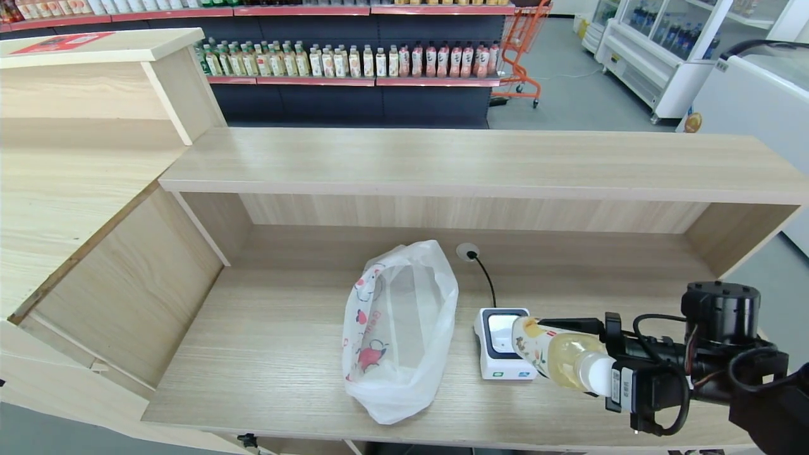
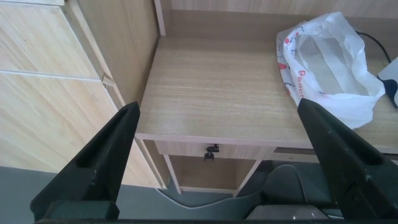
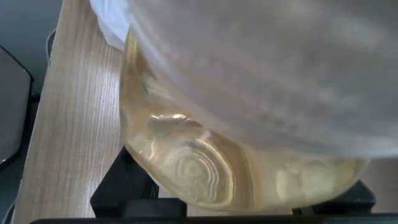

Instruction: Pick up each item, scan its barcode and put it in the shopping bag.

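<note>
Above the front right part of the light wood-grain checkout counter (image 1: 265, 354), a clear plastic bottle of pale yellow drink with a printed label and white cap (image 1: 556, 357) is held roughly level, its base pointing toward the robot's left and hanging over the window of the small white countertop barcode scanner (image 1: 496, 361). The right gripper (image 1: 588, 354) is clamped on the bottle's upper body near the cap; the right wrist view shows the liquid-filled bottle (image 3: 249, 124) seated between the dark fingers. Whether the barcode faces the window cannot be told. A black cable (image 1: 486, 278) runs from the scanner back to a round port in the counter. Just beside the scanner, on the robot's left, lies the translucent white plastic shopping bag with red print (image 1: 398, 328), slumped, its mouth loosely gaping; no item can be made out inside it. The left gripper (image 2: 217, 109) hangs off the counter's front left corner, fingers spread wide and holding nothing, well apart from the bag (image 2: 329, 62). Assessment: the bottle is picked up and at the scanning step; bagging it is not yet done.
</note>
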